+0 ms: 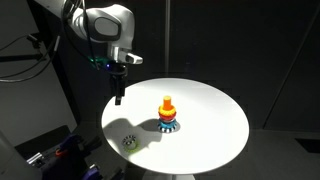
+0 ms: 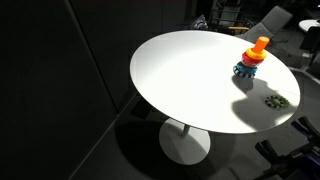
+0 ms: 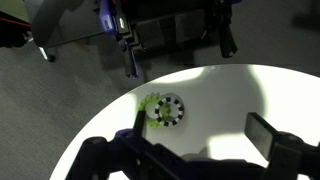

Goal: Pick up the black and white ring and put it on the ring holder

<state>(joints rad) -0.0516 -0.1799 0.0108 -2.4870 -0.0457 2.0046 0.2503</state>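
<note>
The black and white ring [image 1: 128, 141] lies flat on the white round table [image 1: 210, 110] near its edge, and it also shows in the wrist view [image 3: 167, 111] and in an exterior view [image 2: 275, 101]. A small yellow-green piece [image 3: 150, 105] lies against it. The ring holder [image 1: 167, 113], a cone of orange, yellow and red rings on a blue base, stands upright near the table's middle [image 2: 251, 58]. My gripper [image 1: 118, 95] hangs open and empty above the table, up and apart from the ring; in the wrist view the ring shows between its fingers [image 3: 203, 128], nearer the left one.
The table's edge [image 3: 110, 115] runs close past the ring. Beyond it are grey floor and dark equipment with blue parts [image 3: 120, 30]. A white pedestal [image 2: 185, 140] carries the table. The surroundings are dark.
</note>
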